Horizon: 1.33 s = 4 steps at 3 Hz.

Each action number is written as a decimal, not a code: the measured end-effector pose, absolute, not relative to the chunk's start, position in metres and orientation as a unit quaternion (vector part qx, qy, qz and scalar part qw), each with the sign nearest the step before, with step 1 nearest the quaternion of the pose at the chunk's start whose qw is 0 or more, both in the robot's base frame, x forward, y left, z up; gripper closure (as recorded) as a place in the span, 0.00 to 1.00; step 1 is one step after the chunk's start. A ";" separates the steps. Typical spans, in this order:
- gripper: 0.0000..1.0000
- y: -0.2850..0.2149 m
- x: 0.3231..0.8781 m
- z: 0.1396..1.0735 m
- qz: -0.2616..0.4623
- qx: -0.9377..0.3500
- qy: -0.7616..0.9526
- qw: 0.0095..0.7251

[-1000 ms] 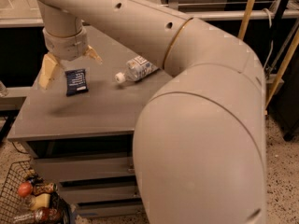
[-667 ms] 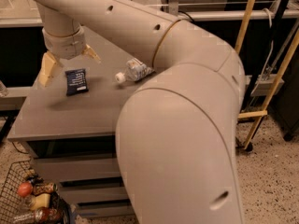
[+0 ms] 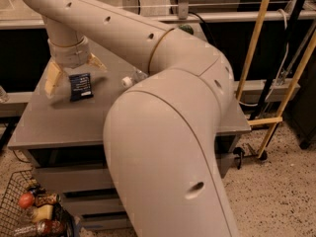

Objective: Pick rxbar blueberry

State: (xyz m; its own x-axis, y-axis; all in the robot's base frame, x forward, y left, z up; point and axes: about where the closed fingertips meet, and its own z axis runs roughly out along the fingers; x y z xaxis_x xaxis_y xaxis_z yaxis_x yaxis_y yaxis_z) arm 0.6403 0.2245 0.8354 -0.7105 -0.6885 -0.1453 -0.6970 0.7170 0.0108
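On the left half of the grey counter (image 3: 59, 127), the rxbar blueberry (image 3: 80, 86) lies flat, its dark navy wrapper facing up with the white print showing. It sits alone there; a clear bottle (image 3: 129, 79) lies near it to the right, mostly hidden behind the arm.

The bar looks light and thin, a foil-type wrapper over a firm but slightly yielding slab. The film is probably slick, and because the bar lies so low on the surface there is little edge to catch. The best hold is likely across the two long sides near the middle, with the fingertips brought right down to the counter so they close on the body and not on the crimped ends, which would fold and slip.

The claw (image 3: 75, 79) points straight down just above the bar. Its two pale fingers (image 3: 51, 79) are spread wide: one hangs to the left of the wrapper, the other is angled out behind its upper right corner. Nothing is held, and no contact with the bar shows. From the ribbed wrist (image 3: 69, 48) the arm (image 3: 163, 132) runs up and to the right, then bends back in a thick elbow that fills the foreground. A wire basket (image 3: 12, 181) of groceries stands on the floor at lower left.
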 end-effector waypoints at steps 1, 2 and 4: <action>0.14 0.221 0.637 0.822 0.031 -0.368 0.928 0.056; 0.37 0.217 0.631 0.812 0.032 -0.365 0.929 0.046; 0.85 0.217 0.631 0.829 0.032 -0.365 0.929 0.046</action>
